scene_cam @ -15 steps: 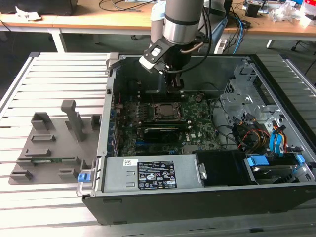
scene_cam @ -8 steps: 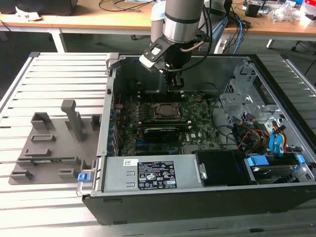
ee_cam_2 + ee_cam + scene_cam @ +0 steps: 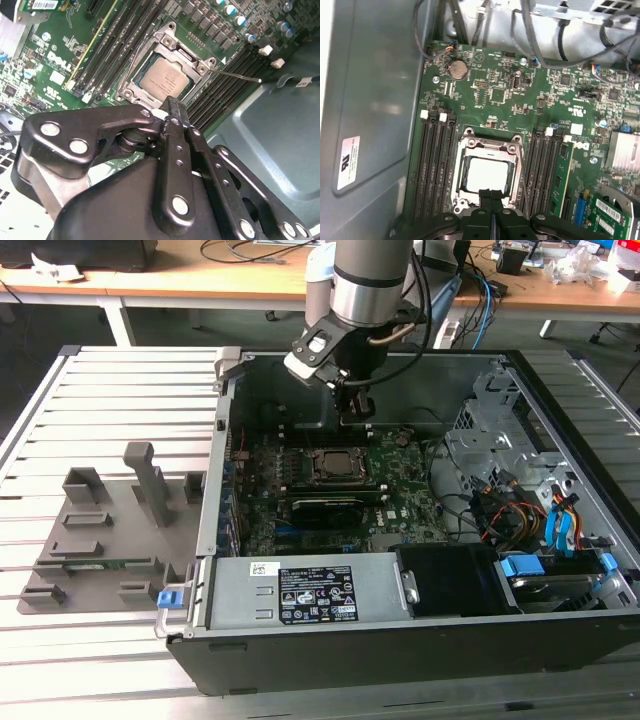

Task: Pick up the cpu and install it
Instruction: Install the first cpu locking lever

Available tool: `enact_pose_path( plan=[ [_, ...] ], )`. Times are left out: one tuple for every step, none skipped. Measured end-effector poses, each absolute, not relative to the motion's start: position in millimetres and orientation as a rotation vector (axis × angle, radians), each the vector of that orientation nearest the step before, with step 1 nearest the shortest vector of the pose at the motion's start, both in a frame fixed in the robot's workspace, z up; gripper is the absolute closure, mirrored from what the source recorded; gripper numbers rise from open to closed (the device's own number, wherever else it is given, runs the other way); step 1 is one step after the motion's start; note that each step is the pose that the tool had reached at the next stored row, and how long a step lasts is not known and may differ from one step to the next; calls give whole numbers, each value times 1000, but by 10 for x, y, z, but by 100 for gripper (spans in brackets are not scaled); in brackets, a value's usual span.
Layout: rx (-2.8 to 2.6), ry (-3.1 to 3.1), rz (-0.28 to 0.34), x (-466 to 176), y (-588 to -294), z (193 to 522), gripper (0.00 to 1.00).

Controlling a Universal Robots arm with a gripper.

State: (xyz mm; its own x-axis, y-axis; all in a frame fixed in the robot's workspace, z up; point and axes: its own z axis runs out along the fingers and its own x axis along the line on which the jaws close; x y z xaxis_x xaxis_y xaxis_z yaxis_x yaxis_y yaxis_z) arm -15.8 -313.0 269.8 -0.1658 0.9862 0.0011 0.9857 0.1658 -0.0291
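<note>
The cpu (image 3: 485,175) lies flat in the metal socket frame (image 3: 462,165) on the green motherboard (image 3: 495,95), its pale silvery top facing up. It also shows in the second wrist view, where the cpu (image 3: 165,80) sits inside the metal-rimmed frame. My gripper (image 3: 491,196) hovers just above the socket's edge, fingers pressed together with nothing between them. In the exterior view the gripper (image 3: 357,418) hangs inside the open computer case (image 3: 560,640), above and slightly behind the socket (image 3: 338,466).
Memory slots (image 3: 432,165) flank the socket on both sides. A power supply (image 3: 310,592) fills the case front, with drive bays and cables (image 3: 520,510) at the exterior view's right. A grey parts fixture (image 3: 100,530) sits on the slatted table at the exterior view's left.
</note>
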Motion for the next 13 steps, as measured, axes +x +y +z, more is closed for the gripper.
enact_pose_path(
  plan=[
    [-1999,-2398,34,-159,-3130,2698,89],
    [-1974,-2419,34,-158,-3130,2698,89],
    [-1929,-2455,35,-159,-3130,2698,89],
    [-1891,-2486,35,-158,-3130,2698,89],
    [-1852,-2515,36,-158,-3130,2698,89],
    [-1820,-2538,36,-158,-3129,2698,89],
    [-1796,-2556,36,-158,-3130,2698,89],
    [-1736,-2598,37,-158,-3130,2698,89],
    [-1692,-2627,37,-158,-3130,2698,89],
    [-1673,-2639,38,-158,-3130,2698,89],
    [-1647,-2656,38,-158,-3130,2698,89],
    [-1607,-2681,38,-158,-3129,2698,89],
    [-1539,-2721,39,-158,-3130,2698,89]
  ],
)
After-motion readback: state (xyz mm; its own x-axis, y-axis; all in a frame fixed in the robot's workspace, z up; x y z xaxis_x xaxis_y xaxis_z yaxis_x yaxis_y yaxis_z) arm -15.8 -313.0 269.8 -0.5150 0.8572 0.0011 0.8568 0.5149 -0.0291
